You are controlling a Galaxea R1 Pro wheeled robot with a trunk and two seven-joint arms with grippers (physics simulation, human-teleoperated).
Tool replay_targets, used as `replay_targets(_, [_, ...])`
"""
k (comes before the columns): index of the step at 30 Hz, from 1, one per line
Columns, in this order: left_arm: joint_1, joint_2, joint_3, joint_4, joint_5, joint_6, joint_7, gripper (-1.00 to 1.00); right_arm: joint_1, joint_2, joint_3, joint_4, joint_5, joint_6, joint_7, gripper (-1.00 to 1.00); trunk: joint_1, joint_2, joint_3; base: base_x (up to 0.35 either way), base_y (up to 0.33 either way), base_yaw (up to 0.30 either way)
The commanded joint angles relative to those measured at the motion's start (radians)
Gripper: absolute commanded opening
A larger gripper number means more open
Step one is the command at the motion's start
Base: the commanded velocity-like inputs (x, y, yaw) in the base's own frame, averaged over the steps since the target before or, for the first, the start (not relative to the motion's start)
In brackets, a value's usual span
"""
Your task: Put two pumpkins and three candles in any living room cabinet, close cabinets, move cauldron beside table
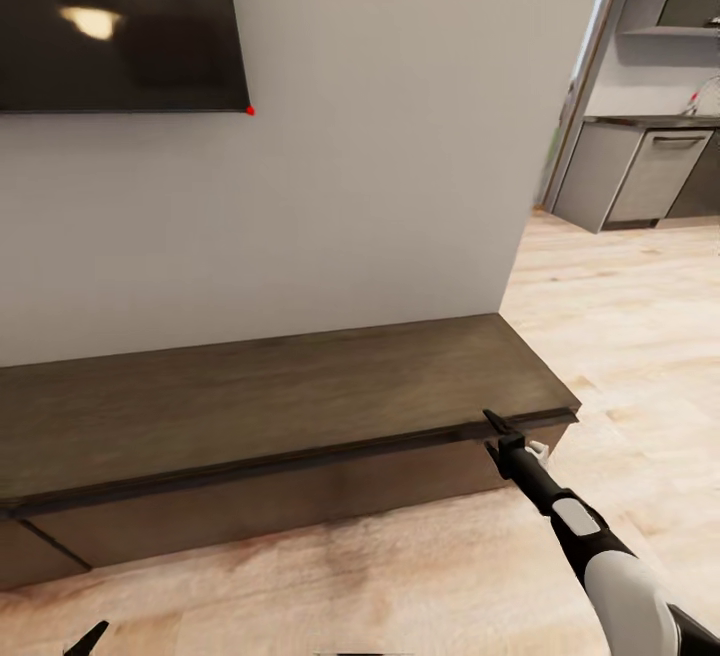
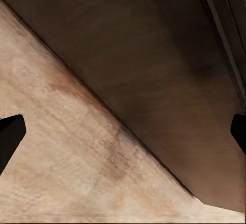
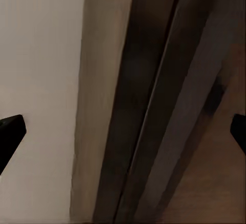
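Reaching toward the cabinet: the robot is facing the wall unit with its right arm stretched forward.
Cabinet: the long dark-brown cabinet (image 1: 270, 386) is sitting against the pale wall (image 1: 380, 136), its drawer fronts lying flush and shut along the part that shows.
Right gripper: the right gripper (image 1: 497, 433) is hovering at the front edge of the cabinet top, near its right-hand end; whether it is touching the wood is not clear.
Right fingers: both dark tips are showing at opposite edges of the right wrist view, so they are standing wide apart and gripping nothing, with the cabinet edge (image 3: 154, 111) between them.
Left gripper: the left gripper (image 1: 85, 640) is hanging low over the wood floor (image 1: 330, 586), in front of the cabinet's left part.
Left fingers: the tips are sitting far apart in the left wrist view, holding nothing, looking at the floor (image 2: 66, 157) and the cabinet front (image 2: 169, 80).
Screen: a dark screen (image 1: 120, 21) is hanging on the wall above the cabinet.
Kitchen: grey units (image 1: 640, 176) are standing beyond the wall's right end.
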Motion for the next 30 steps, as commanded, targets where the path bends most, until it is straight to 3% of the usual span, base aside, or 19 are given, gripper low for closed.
replay_targets(1, [0.0, 0.003, -0.039, 0.0, -0.012, -0.001, 0.003, 1.0, 0.005, 0.005, 0.003, -0.069, 0.002, -0.001, -0.006, 1.0, 0.0, 0.0, 0.0, -0.323, 0.0, 0.0])
replay_targets(3, [-0.006, 0.005, -0.095, 0.0, -0.058, -0.004, 0.009, 1.0, 0.011, 0.01, 0.017, -0.15, 0.013, -0.001, -0.012, 1.0, 0.0, 0.0, 0.0, -0.333, 0.0, 0.0])
replay_targets(5, [-0.017, 0.005, -0.126, -0.001, -0.074, -0.005, 0.014, 1.0, 0.013, 0.013, 0.059, -0.168, 0.037, -0.015, -0.012, 1.0, 0.0, 0.0, 0.0, -0.337, 0.0, 0.0])
replay_targets(6, [-0.034, 0.005, -0.178, -0.002, -0.113, -0.005, 0.04, 1.0, 0.013, 0.012, 0.114, -0.186, 0.074, -0.043, -0.016, 1.0, 0.0, 0.0, 0.0, -0.338, 0.0, 0.0])
replay_targets(8, [-0.08, 0.0, -0.303, -0.011, -0.19, -0.002, 0.14, 1.0, 0.033, 0.004, 0.223, -0.273, 0.188, -0.092, -0.024, 1.0, 0.0, 0.0, 0.004, -0.166, 0.0, 0.0])
replay_targets(11, [-0.096, -0.003, -0.37, -0.035, -0.211, 0.004, 0.193, 1.0, 0.116, 0.001, 0.277, -0.418, 0.391, -0.094, -0.025, 1.0, -0.002, 0.001, 0.015, -0.049, 0.0, 0.0])
replay_targets(13, [-0.101, -0.004, -0.385, -0.041, -0.216, 0.004, 0.206, 1.0, 0.18, 0.0, 0.288, -0.553, 0.527, -0.042, -0.026, 1.0, -0.003, 0.001, 0.023, -0.015, 0.0, 0.0])
replay_targets(14, [-0.106, -0.005, -0.389, -0.043, -0.216, 0.006, 0.209, 1.0, 0.223, 0.0, 0.29, -0.653, 0.584, 0.013, -0.026, 1.0, -0.003, 0.002, 0.027, -0.008, 0.0, 0.0])
replay_targets(15, [-0.12, -0.005, -0.393, -0.045, -0.217, 0.01, 0.213, 1.0, 0.292, 0.0, 0.291, -0.817, 0.645, 0.09, -0.029, 1.0, -0.004, 0.002, 0.031, -0.004, 0.0, 0.0])
replay_targets(18, [-0.154, -0.005, -0.401, -0.047, -0.218, 0.042, 0.216, 1.0, 0.39, 0.005, 0.291, -1.084, 0.736, 0.202, -0.049, 1.0, -0.005, 0.003, 0.043, -0.002, 0.0, -0.039])
replay_targets(20, [-0.164, -0.006, -0.426, -0.047, -0.224, 0.051, 0.22, 1.0, 0.41, 0.006, 0.291, -1.158, 0.771, 0.249, -0.057, 1.0, -0.006, 0.003, 0.051, -0.001, 0.0, -0.137])
replay_targets(23, [-0.171, -0.007, -0.482, -0.048, -0.224, 0.047, 0.336, 1.0, 0.425, 0.001, 0.29, -1.213, 0.807, 0.275, -0.062, 1.0, -0.007, 0.004, 0.063, 0.0, 0.0, -0.087])
replay_targets(24, [-0.169, -0.01, -0.523, -0.048, -0.222, 0.03, 0.414, 1.0, 0.428, -0.001, 0.29, -1.222, 0.826, 0.273, -0.062, 1.0, -0.008, 0.004, 0.067, 0.0, 0.0, -0.032])
replay_targets(26, [-0.164, -0.014, -0.564, -0.048, -0.221, -0.009, 0.484, 1.0, 0.431, -0.002, 0.29, -1.227, 0.886, 0.27, -0.063, 1.0, -0.009, 0.004, 0.075, 0.0, 0.0, -0.017])
replay_targets(28, [-0.157, -0.015, -0.581, -0.048, -0.22, -0.029, 0.518, 1.0, 0.432, -0.001, 0.29, -1.228, 0.935, 0.268, -0.062, 1.0, -0.009, 0.005, 0.082, 0.0, 0.0, -0.008])
replay_targets(30, [-0.151, -0.016, -0.588, -0.049, -0.22, -0.038, 0.532, 1.0, 0.434, -0.001, 0.29, -1.223, 0.958, 0.263, -0.061, 1.0, -0.01, 0.005, 0.09, 0.0, 0.0, -0.003])
